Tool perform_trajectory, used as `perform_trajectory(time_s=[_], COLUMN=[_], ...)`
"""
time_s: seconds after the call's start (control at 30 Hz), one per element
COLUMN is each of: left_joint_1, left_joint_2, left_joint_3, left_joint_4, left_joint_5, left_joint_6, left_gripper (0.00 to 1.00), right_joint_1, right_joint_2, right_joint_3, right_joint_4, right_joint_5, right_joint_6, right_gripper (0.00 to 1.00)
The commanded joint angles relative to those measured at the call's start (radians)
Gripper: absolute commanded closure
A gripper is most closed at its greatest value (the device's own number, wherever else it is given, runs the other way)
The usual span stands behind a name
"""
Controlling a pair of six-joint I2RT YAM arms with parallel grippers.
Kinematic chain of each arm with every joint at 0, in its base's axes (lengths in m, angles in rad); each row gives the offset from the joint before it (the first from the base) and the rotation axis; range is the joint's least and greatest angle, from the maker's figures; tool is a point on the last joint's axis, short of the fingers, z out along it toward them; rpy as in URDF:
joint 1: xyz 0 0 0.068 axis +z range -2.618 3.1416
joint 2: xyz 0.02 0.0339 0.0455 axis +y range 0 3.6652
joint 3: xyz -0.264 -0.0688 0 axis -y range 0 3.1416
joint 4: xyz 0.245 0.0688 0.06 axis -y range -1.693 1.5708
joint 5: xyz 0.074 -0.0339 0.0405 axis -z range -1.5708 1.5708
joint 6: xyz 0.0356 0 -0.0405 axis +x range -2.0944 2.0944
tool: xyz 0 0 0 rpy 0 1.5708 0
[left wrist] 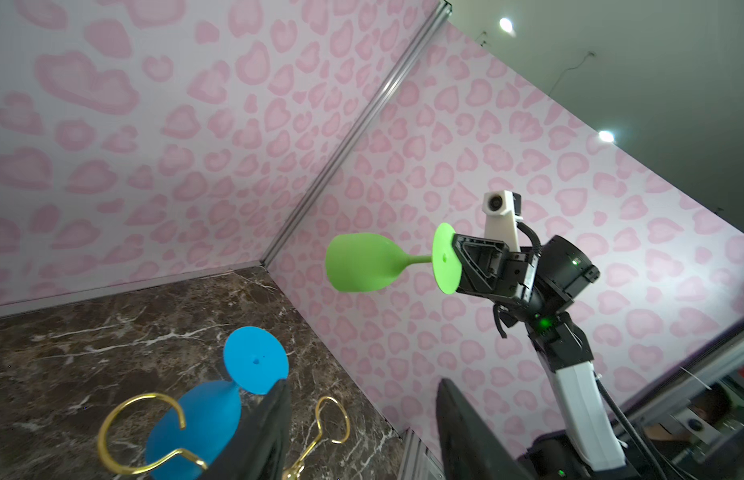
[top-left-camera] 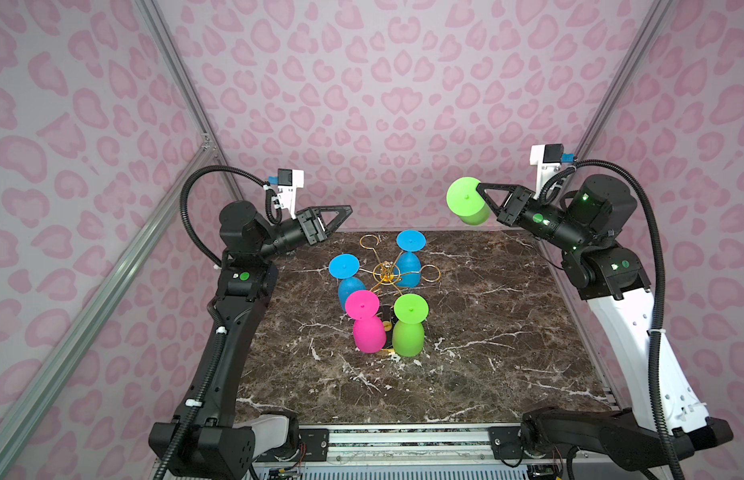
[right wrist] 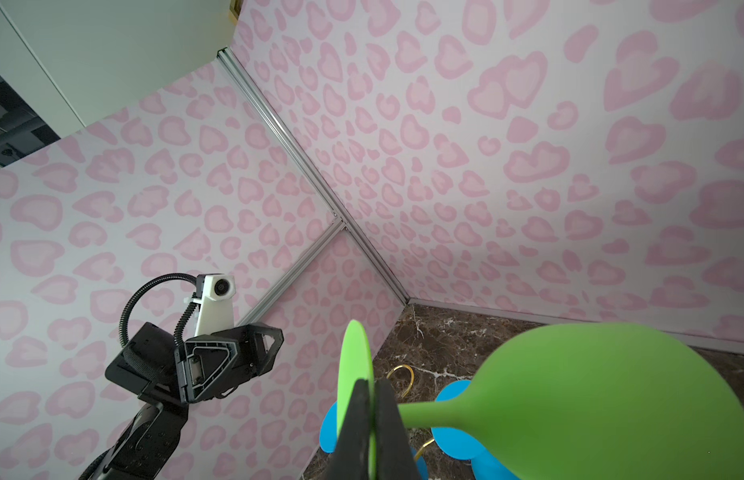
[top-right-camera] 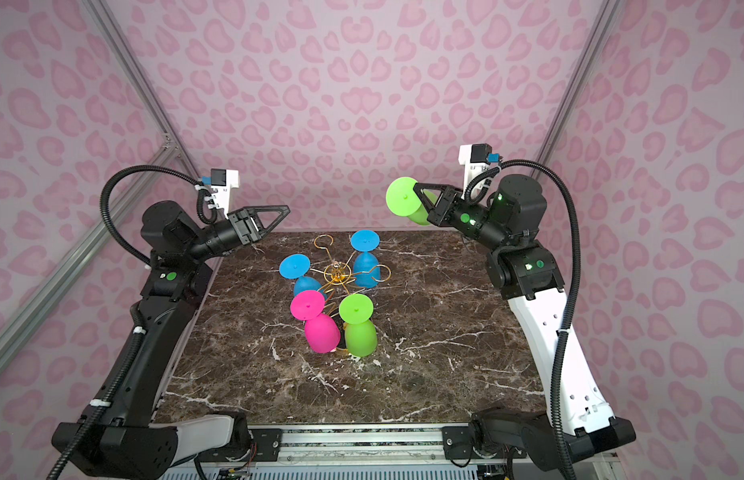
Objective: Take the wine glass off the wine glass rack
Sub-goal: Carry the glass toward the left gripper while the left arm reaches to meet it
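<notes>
Right wrist view: right gripper (right wrist: 372, 386) jaws?
— Clamped on green wine glass (right wrist: 590, 395) foot; glass aloft, sideways, well clear of wine glass rack (top-left-camera: 386, 272).
— Left gripper (top-left-camera: 348, 210)?
— Jaws apart, empty, raised beside rack.

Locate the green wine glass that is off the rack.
In both top views the green wine glass lies sideways in the air at the right rear, its foot pinched in the right gripper, well clear of the wine glass rack.

Matt plastic wine glass (top-left-camera: 466, 199), shiny gold metal-wire rack (top-left-camera: 386, 272), smooth marble-look table (top-left-camera: 507, 332).
</notes>
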Motion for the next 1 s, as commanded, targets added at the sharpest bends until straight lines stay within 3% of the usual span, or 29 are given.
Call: perform_trajectory(time_s=[0.0,0.4,0.6,0.97], left_joint_1=[-0.045,-0.180,-0.215,-0.239], left_joint_2=[0.048,0.253,0.296,0.310], left_joint_3=[0.066,0.284,0.320,0.331], left_joint_4=[0.047,0.075,0.077,0.077], left_joint_5=[0.064,0.117,0.130,0.159], left_joint_6=[-0.012,-0.032,-0.043,-0.060], left_gripper=[0.44,0.56,0.70,0.70], right_joint_1=[0.039,0.153,0.199,0.256], right_joint_2=[0.030,0.110,0.159,0.209], right_joint_3=[0.055,0.097,0.129,0.142], right_joint_4=[-0.034,0.031,0.056,0.095], right_joint_5=[0.019,0.026,0.017,0.003], right_joint_6=[-0.084,-0.105,-0.105,-0.089], right_gripper=[1.00,1.00,1.00,1.00])
